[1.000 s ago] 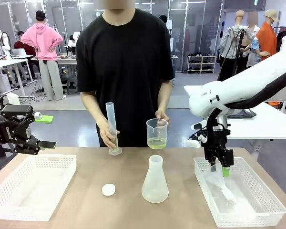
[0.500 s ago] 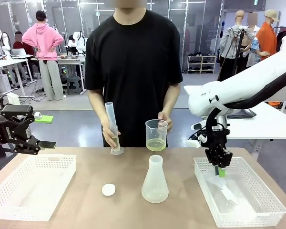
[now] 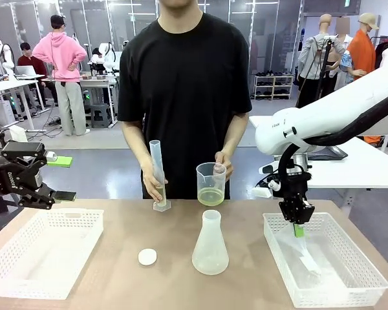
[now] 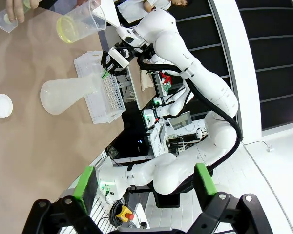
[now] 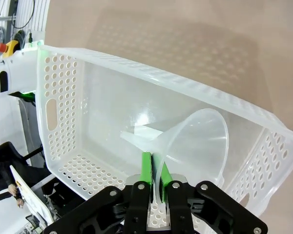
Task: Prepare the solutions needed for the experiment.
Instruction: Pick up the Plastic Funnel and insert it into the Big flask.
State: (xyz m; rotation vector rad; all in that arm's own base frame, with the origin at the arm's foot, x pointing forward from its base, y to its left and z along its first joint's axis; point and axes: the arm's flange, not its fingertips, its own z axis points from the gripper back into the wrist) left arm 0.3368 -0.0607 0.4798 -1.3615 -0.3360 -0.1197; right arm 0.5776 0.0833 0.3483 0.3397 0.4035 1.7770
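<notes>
Clamped on the rim of a clear funnel, the right gripper has its green pads pressed close together with only the thin plastic wall between them. It points down into the white perforated basket on the robot's right side of the table. The funnel's stem slants toward the basket floor, and whether it touches the floor cannot be told. From the front, this gripper hangs just inside the basket's far-left corner, its white arm arching in from the right. The left gripper hovers off the table's left edge, above and beside a second white basket, with its fingers spread wide apart and nothing between them. At the middle of the table stands a frosted conical flask, and a small white round cap lies just to its left. Across the table a person in a black shirt holds a clear beaker in one hand. The solution, a shallow pale yellow-green layer, sits in the bottom of that beaker, raised above the tabletop behind the flask. The person's other hand grips a graduated cylinder, tilted slightly, with its base at the table.
</notes>
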